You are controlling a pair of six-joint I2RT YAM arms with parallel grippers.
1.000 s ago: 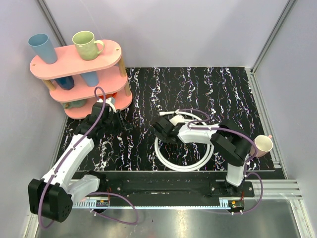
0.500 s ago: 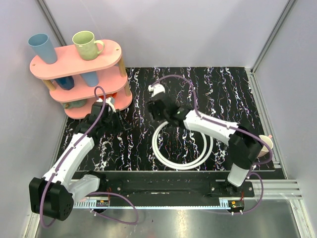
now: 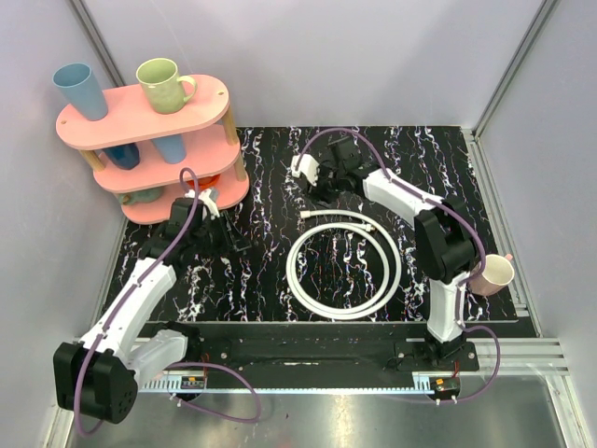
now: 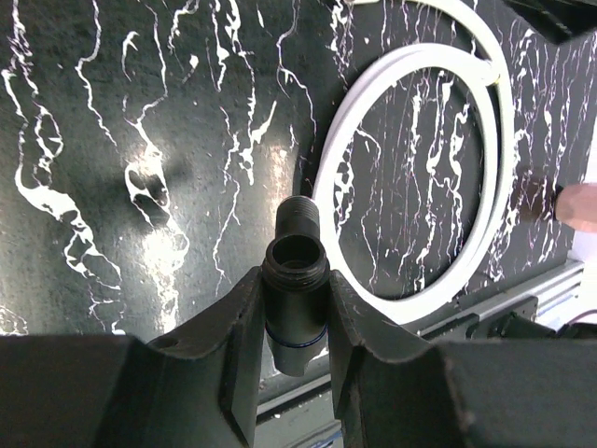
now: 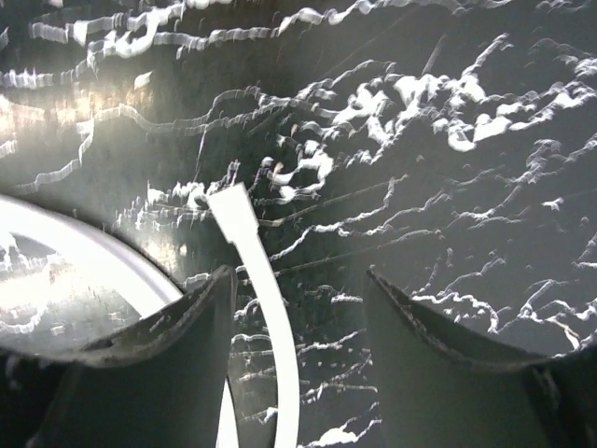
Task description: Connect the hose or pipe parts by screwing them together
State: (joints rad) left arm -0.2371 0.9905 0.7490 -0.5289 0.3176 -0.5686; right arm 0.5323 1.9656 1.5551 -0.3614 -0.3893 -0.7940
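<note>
A white hose (image 3: 343,280) lies coiled on the black marbled table, its free end with a small fitting (image 3: 308,214) pointing left. My left gripper (image 4: 297,297) is shut on a short black threaded pipe fitting (image 4: 295,271), held upright a little above the table; in the top view it sits left of the coil (image 3: 207,231). My right gripper (image 3: 328,185) hovers at the back of the table, beyond the coil. In the right wrist view its jaws (image 5: 298,285) stand open over the hose end (image 5: 235,217), holding nothing.
A pink three-tier shelf (image 3: 210,93) stands at the back left, carrying a blue cup (image 3: 75,89) and a green mug (image 3: 163,84), with more cups on its lower tiers. A pink cup (image 3: 494,273) sits at the table's right edge, close to the right arm.
My right gripper has opened and swung from over the coil to the back of the table. The hose end now lies free on the table. The left arm has barely moved.
</note>
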